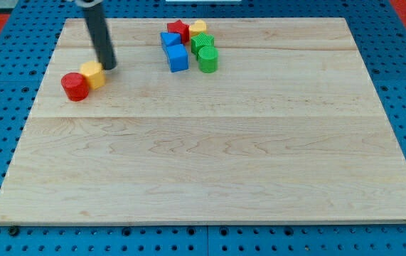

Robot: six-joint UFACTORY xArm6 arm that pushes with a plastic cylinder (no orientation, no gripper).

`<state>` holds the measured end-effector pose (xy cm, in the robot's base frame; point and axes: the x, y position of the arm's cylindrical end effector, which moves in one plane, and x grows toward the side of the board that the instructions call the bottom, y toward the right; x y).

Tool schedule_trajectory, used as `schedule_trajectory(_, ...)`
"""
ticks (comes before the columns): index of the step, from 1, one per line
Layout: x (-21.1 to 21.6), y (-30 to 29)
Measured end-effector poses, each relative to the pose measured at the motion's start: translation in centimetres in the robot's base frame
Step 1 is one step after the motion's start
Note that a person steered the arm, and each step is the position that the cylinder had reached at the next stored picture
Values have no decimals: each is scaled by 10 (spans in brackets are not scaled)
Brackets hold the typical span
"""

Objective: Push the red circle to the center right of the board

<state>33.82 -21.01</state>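
Note:
The red circle point(75, 86) lies on the wooden board point(210, 163) near the view's left edge, upper part. A yellow block point(94, 74) touches it on its upper right. My tip point(108, 67) stands just right of and slightly above the yellow block, very close to it or touching it; I cannot tell which. The dark rod rises from there to the view's top.
A cluster sits at the board's top middle: a red star point(178, 30), a yellow block point(198, 28), a blue block point(171, 40), a blue cube point(178, 58), a green block point(203, 43) and a green cylinder point(207, 60). Blue pegboard surrounds the board.

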Motion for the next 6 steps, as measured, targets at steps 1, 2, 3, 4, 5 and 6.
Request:
schedule_trajectory(1, 1, -48)
schedule_trajectory(2, 10, -58)
schedule_trajectory(3, 23, -94)
schedule_trajectory(4, 67, -87)
schedule_trajectory(5, 87, -64)
schedule_trajectory(6, 91, -2)
